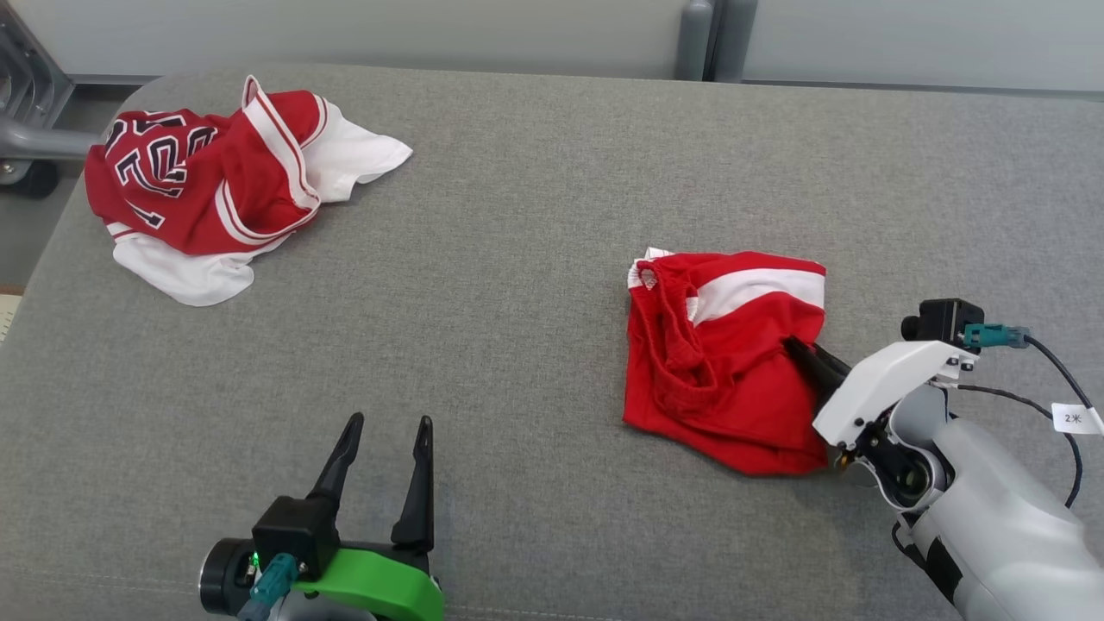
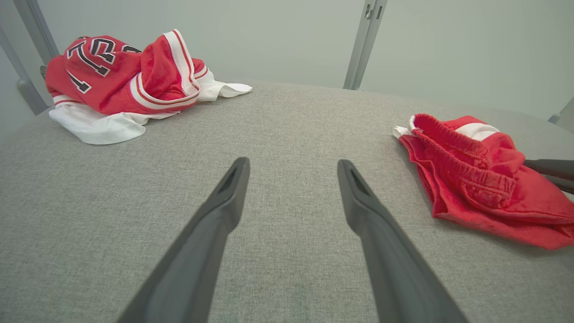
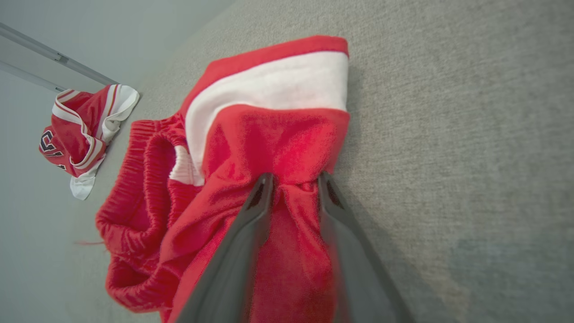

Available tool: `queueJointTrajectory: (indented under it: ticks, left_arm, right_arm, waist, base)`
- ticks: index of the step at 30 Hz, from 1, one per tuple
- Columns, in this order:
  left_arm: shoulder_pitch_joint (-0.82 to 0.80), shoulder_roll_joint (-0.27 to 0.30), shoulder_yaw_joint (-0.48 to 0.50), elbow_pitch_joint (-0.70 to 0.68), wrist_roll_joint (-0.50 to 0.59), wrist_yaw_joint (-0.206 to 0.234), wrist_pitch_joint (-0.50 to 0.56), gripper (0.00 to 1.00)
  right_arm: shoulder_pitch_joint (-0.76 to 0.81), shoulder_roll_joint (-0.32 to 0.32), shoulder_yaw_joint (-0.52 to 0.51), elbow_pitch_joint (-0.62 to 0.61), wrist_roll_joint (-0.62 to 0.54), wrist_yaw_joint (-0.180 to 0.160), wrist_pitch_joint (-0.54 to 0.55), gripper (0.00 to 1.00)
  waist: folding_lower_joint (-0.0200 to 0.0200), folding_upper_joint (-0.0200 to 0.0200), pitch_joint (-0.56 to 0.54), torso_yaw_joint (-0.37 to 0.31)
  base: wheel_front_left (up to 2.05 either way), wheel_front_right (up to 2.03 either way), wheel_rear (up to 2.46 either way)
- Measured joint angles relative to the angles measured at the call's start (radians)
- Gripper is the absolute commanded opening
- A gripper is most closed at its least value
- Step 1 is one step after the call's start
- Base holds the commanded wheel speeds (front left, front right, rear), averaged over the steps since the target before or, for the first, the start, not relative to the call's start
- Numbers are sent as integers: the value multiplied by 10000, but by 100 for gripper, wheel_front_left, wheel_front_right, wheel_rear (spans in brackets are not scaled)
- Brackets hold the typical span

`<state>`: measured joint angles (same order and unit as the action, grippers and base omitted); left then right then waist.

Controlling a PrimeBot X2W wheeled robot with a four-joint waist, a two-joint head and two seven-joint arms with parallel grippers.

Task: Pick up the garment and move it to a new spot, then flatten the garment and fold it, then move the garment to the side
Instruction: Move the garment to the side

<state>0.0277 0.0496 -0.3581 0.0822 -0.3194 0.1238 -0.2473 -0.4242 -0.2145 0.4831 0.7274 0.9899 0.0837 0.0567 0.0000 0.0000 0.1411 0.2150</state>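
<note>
Right gripper point(image 3: 292, 179) tips sunk in shorts point(image 1: 724, 388)
Jaws straddle a fold, grip unclear; left gripper point(image 1: 390, 421) jaws wide; jersey point(image 1: 207, 172) near surface's point(image 1: 517, 259) far-left edge.

Bright, even, diffuse lighting.
Soft shadows edge the red shorts point(image 1: 724, 362) on the grey upholstery point(image 1: 517, 345). Wrist views bow at the edges; the fingers point(image 3: 233, 260) of the right gripper point(image 3: 293, 179) blur near the lens.
</note>
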Motion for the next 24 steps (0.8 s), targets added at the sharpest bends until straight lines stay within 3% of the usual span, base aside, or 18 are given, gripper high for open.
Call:
queueJointTrajectory:
  ticks: [12,24]
  left_arm:
    - [-2,-2,293,-163,0,0,-2,100]
    - [-366,-6,276,-813,253,0,-10,100]
  right_arm:
    - [-897,-575,263,148,-673,119,69,0]
    - [-2438,-2000,130,426,-1313,25,148,0]
  waist:
    - [0,0,260,-397]
    - [0,0,780,-1156]
  base:
    - [0,0,0]
    - [0,0,0]
